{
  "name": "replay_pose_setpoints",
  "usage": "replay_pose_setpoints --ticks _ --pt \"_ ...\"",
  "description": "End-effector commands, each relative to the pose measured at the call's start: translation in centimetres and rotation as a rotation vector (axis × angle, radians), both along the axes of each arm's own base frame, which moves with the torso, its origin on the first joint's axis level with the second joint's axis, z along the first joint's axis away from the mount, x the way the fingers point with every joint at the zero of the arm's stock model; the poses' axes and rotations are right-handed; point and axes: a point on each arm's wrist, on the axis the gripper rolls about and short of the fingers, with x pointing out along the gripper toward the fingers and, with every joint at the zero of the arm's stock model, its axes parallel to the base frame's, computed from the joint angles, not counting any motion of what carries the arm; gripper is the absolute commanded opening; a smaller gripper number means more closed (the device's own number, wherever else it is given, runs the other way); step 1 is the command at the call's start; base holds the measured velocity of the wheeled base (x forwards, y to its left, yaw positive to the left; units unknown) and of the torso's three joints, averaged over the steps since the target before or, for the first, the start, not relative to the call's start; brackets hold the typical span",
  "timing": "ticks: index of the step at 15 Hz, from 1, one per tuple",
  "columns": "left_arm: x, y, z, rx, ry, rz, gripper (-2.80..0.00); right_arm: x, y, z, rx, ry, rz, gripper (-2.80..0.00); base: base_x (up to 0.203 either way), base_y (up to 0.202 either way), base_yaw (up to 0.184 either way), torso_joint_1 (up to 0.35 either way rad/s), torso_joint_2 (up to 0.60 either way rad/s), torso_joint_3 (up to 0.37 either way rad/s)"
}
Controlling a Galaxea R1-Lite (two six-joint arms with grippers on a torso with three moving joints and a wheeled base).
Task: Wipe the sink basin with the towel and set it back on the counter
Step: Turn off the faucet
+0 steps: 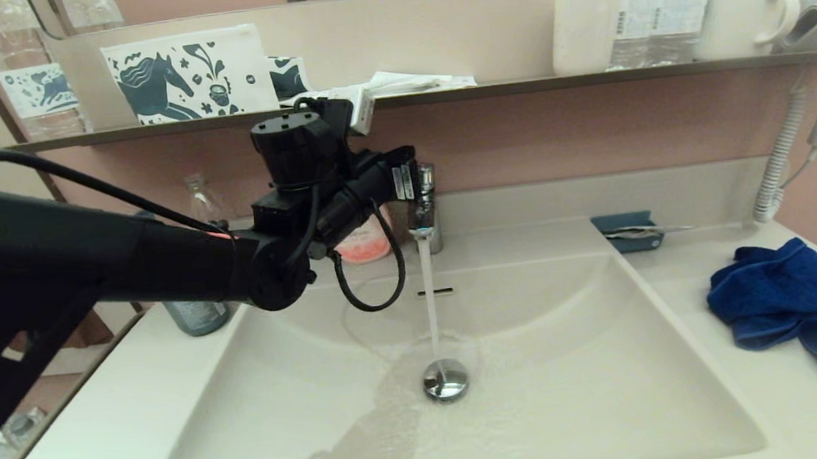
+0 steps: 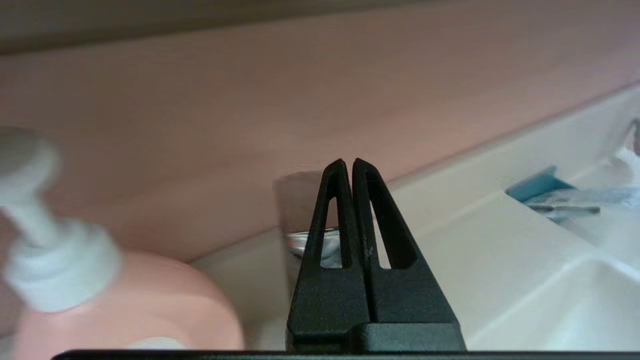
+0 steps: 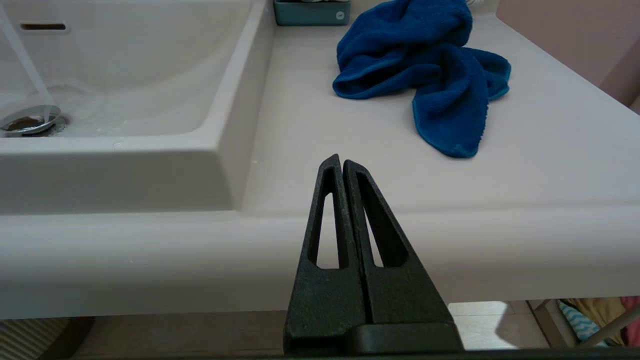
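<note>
We note the cream tabletop (image 1: 687, 286) bearing a crumpled blue towel (image 1: 784, 300) at three o'clock, a teal tray (image 1: 627, 231) at one o'clock, and a pink soap bottle (image 1: 365, 241) at eleven.

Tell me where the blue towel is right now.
The blue towel lies crumpled on the counter to the right of the sink basin in the head view, in front of a small teal tray; neither gripper touches it.

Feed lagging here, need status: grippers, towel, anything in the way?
Left gripper shut, empty, up at the faucet. Right gripper shut, empty, at the counter edge. Blue towel untouched on counter, right of sink basin. Water running.
</note>
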Motion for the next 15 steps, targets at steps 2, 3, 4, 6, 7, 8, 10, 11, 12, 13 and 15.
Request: replay_pose_setpoints --ticks 2,3,4,6,7,8,10,11,12,13,15 --pt "-0.2 -0.1 -1.0 0.021 0.025 -0.003 -2.8 0.0 0.0 0.0 0.0 0.001 0.001 -2.8 0.0 0.0 0.0 0.0 0.0 0.0" --pt "-0.4 0.0 -1.2 0.026 0.032 -0.004 -2.8 0.0 0.0 0.0 0.0 0.0 0.001 -2.8 0.0 0.0 0.0 0.0 0.0 0.0" --pt "-0.6 0.1 -1.3 0.03 0.038 -0.005 -2.8 0.0 0.0 0.0 0.0 0.0 0.001 -2.8 0.0 0.0 0.0 0.0 0.0 0.0" --pt "-1.2 0.4 -2.4 0.052 0.077 -0.006 -2.8 0.0 0.0 0.0 0.0 0.0 0.001 -2.8 0.0 0.0 0.0 0.0 0.0 0.0" --pt "-1.5 0.5 -2.8 0.059 0.089 -0.006 -2.8 0.0 0.0 0.0 0.0 0.001 0.001 -2.8 0.0 0.0 0.0 0.0 0.0 0.0" --pt "-1.8 0.7 -3.1 0.066 0.1 -0.007 -2.8 0.0 0.0 0.0 0.0 0.0 0.001 -2.8 0.0 0.0 0.0 0.0 0.0 0.0" --pt "-2.5 1.0 -2.6 0.06 0.088 -0.008 -2.8 0.0 0.0 0.0 0.0 0.001 0.001 -2.8 0.0 0.0 0.0 0.0 0.0 0.0" --pt "-2.9 1.2 -1.7 0.051 0.071 -0.008 -2.8 0.0 0.0 0.0 0.0 0.0 0.001 -2.8 0.0 0.0 0.0 0.0 0.0 0.0" --pt "-3.6 1.4 -0.8 0.04 0.052 -0.011 -2.8 0.0 0.0 0.0 0.0 0.001 0.001 -2.8 0.0 0.0 0.0 0.0 0.0 0.0" --pt "-4.3 1.8 0.4 0.025 0.027 -0.013 -2.8 0.0 0.0 0.0 0.0 0.0 0.001 -2.8 0.0 0.0 0.0 0.0 0.0 0.0" --pt "-6.3 3.0 2.8 -0.008 -0.023 -0.01 -2.8 0.0 0.0 0.0 0.0 0.0 0.001 -2.8 0.0 0.0 0.0 0.0 0.0 0.0"
